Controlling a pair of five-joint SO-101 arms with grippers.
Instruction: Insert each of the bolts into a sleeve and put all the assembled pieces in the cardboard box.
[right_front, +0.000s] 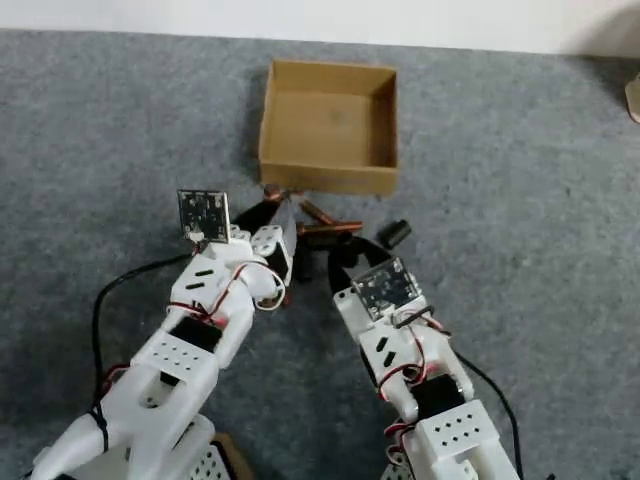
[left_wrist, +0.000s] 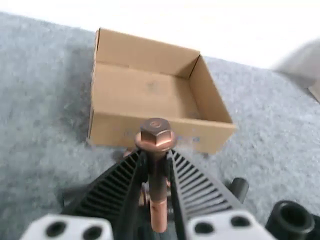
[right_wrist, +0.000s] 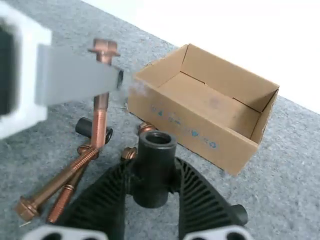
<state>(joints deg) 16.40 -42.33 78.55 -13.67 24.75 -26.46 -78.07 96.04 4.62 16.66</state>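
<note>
Bolt and sleeve are each held just in front of the cardboard box, in which no assembled piece is seen yet. The bolt is clamped head-up between the closed fingers of the left gripper, with its threaded end hanging below. The sleeve is pinched upright by the right gripper, its bore facing up. The two are not yet aligned. For a clean insertion, the bolt's tip should be brought directly over the bore and the shank kept parallel to the sleeve's axis before it is lowered, since any tilt is likely to catch the threads on the rim. Spare bolts and another sleeve are seen lying nearby on the grey carpet.
</note>
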